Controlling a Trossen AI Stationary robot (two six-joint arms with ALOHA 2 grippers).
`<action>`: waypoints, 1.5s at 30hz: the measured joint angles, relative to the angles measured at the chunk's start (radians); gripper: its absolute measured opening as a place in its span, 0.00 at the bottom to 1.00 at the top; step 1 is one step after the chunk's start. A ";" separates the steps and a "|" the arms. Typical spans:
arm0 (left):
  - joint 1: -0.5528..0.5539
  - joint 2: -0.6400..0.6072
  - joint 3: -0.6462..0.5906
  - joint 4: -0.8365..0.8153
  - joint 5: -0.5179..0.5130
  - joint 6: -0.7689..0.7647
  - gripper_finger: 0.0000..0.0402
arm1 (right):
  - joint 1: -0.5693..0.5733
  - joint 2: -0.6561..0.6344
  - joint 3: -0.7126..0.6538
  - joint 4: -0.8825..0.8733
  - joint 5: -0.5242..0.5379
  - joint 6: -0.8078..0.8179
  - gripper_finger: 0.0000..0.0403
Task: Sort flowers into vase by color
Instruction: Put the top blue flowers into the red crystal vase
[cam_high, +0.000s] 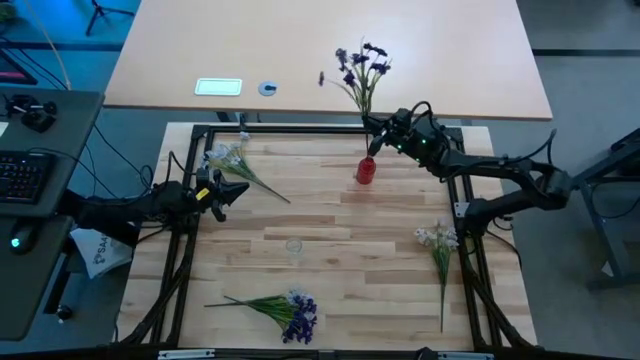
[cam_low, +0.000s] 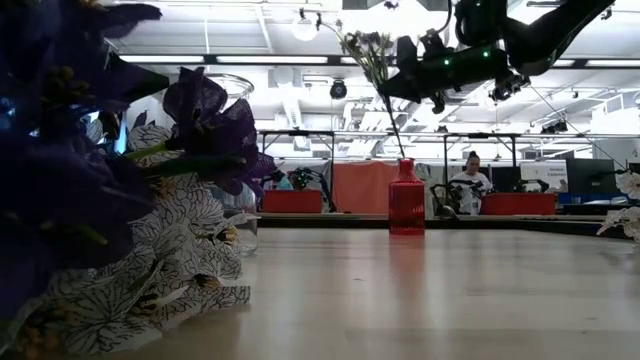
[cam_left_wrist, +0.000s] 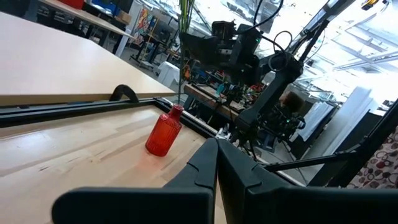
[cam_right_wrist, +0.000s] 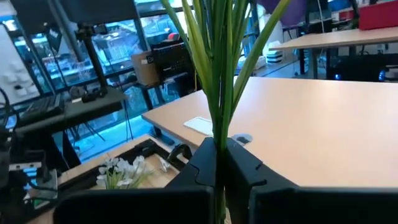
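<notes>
My right gripper (cam_high: 377, 137) is over the table's far edge, shut on a purple-blossomed sprig bunch (cam_high: 360, 66) above the red vase (cam_high: 365, 172). In the low view the stems (cam_low: 388, 110) run down to the vase's mouth (cam_low: 404, 162); whether they enter it I cannot tell. My left gripper (cam_high: 240, 189) is shut at the table's left, just near of a white sprig (cam_high: 228, 158) that lies flat. Another white sprig (cam_high: 438, 243) lies at the right, and a purple bunch (cam_high: 293, 312) at the near edge. My right gripper pinches several green stems (cam_right_wrist: 217, 124) of the purple bunch between its two fingers (cam_right_wrist: 245, 163), below the blossoms. The fingers lie across the stems, coming about level from the table's right. The bunch stands nearly upright, blossoms (cam_low: 368, 45) above the fingers, lower stem ends at the red vase's mouth.
A small clear glass vase (cam_high: 293, 245) stands mid-table. A black frame (cam_high: 300, 130) borders the wooden tabletop. A second, pale table (cam_high: 200, 60) lies beyond the far edge. People sit in the room behind (cam_low: 470, 180). Patterned white petals and purple blossoms (cam_low: 190, 150) crowd the low view's left.
</notes>
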 joint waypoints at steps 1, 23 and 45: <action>0.000 0.000 0.000 0.000 0.000 0.000 0.00 | -0.001 0.000 0.000 0.000 -0.002 -0.011 0.00; 0.000 0.000 0.000 0.000 0.000 0.000 0.00 | -0.002 -0.022 0.002 -0.173 -0.136 -0.071 0.04; 0.000 0.000 0.000 0.000 0.000 0.000 0.00 | -0.001 -0.195 0.015 -0.608 -0.118 -0.127 0.16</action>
